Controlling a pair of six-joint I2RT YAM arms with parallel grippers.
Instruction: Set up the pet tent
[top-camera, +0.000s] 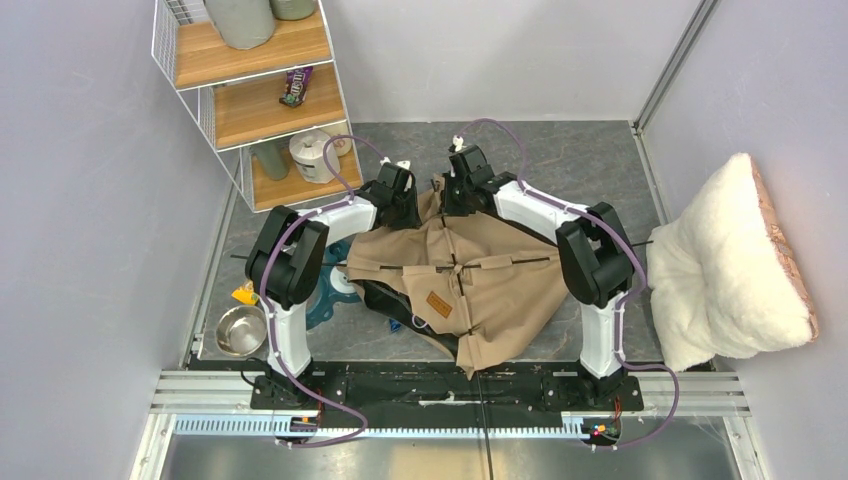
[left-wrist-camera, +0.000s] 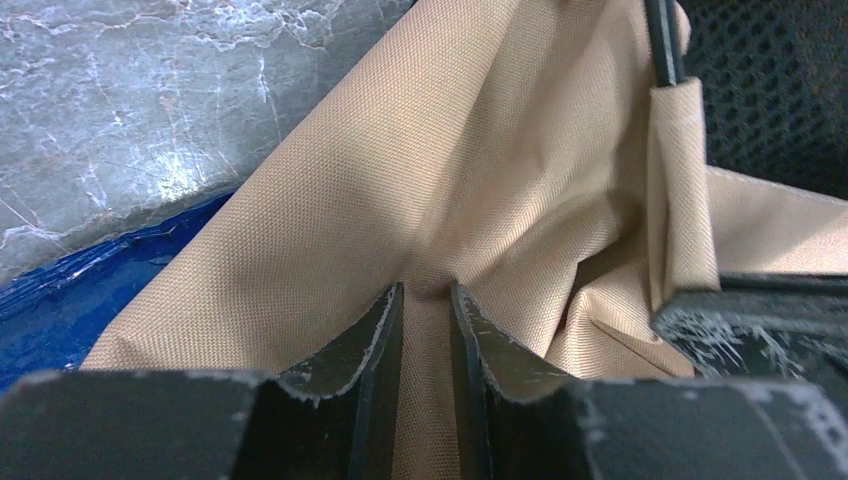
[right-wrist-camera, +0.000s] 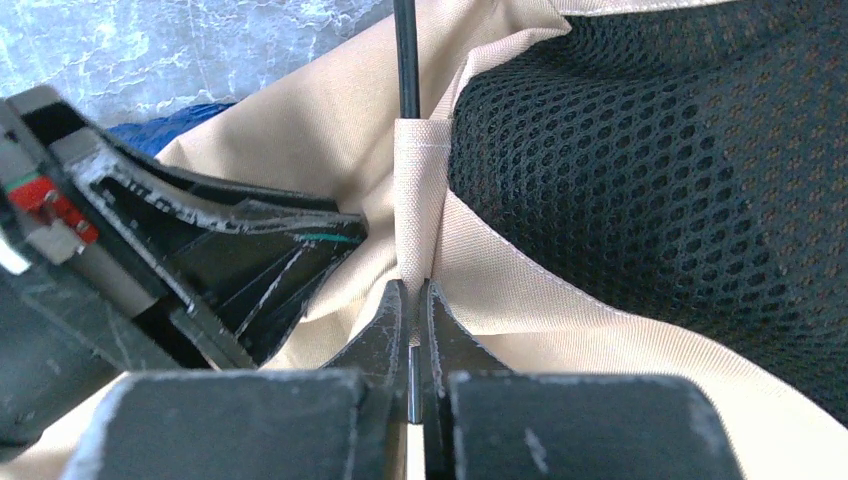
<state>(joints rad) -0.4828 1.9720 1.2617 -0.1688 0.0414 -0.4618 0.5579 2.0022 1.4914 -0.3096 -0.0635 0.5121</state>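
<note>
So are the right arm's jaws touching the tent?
Touching. The right wrist view shows the right gripper shut on the pet tent, pinching its pole sleeve.

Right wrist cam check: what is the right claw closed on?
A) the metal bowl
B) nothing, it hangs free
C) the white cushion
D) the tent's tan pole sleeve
D: in the right wrist view the right claw is shut on the tan sleeve of the tent, just below where the black pole enters it.

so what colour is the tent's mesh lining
Black; the mesh lining shows best in the right wrist view.
</note>
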